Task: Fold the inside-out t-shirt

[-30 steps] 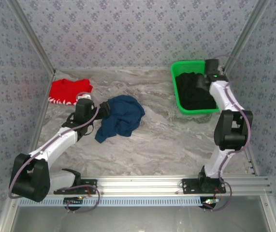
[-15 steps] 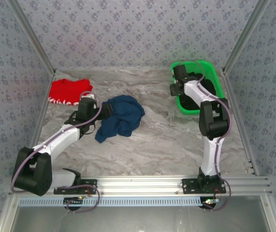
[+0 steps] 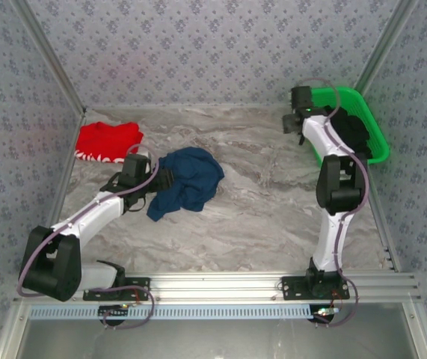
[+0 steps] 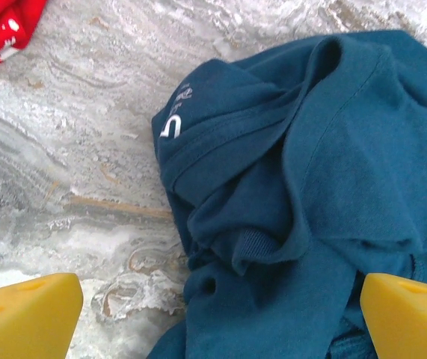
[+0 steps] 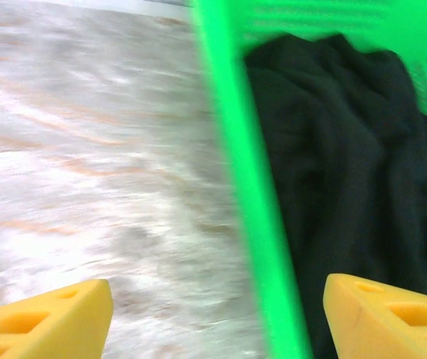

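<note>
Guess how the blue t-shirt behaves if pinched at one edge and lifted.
The t-shirt lies crumpled in soft overlapping folds, so it is probably floppy and would hang limp, not hold shape. Layers overlap at its middle, so one pinch may catch several. It looks thin, likely light; pushing it across the marble table would probably bunch it further.

Lab rig — aluminium-framed marble table (image 3: 258, 217)

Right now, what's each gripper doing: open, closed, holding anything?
Left gripper: open, empty, over the t-shirt.
Right gripper: open, empty, over the green basket rim.
</note>
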Motion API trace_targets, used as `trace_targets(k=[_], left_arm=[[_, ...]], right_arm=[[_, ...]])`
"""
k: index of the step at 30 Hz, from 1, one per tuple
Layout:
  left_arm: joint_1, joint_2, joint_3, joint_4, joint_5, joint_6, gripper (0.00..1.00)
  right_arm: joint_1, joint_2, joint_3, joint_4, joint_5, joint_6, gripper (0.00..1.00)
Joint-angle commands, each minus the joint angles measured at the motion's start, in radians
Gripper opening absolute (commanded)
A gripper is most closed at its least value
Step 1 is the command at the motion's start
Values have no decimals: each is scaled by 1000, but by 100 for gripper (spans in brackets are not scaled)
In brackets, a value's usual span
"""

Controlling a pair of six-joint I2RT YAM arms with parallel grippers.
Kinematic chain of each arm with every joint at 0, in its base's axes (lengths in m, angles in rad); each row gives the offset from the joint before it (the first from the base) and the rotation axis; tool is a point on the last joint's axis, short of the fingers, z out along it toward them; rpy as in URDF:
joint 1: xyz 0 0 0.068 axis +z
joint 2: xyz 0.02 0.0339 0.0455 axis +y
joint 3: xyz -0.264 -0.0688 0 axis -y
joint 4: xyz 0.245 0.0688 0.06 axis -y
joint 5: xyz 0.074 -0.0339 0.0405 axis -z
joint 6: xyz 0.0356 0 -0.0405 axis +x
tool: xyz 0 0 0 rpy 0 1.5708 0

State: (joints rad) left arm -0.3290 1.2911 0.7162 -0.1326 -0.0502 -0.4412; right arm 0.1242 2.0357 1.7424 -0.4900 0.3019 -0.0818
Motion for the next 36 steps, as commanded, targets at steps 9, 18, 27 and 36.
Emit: trace_targets(k=[9, 18, 27, 36], left_arm=[[107, -40, -150, 45, 226, -65, 82], [105, 20, -157, 141, 270, -59, 57], [105, 57, -123, 185, 328, -51, 19], [104, -185, -76, 289, 287, -97, 0]], right_arm=[[467, 11, -100, 280, -719, -22, 77], [510, 278, 146, 305, -830, 1, 66], [508, 321, 271, 259, -870, 21, 15], [400, -164, -13, 290, -682, 109, 0]])
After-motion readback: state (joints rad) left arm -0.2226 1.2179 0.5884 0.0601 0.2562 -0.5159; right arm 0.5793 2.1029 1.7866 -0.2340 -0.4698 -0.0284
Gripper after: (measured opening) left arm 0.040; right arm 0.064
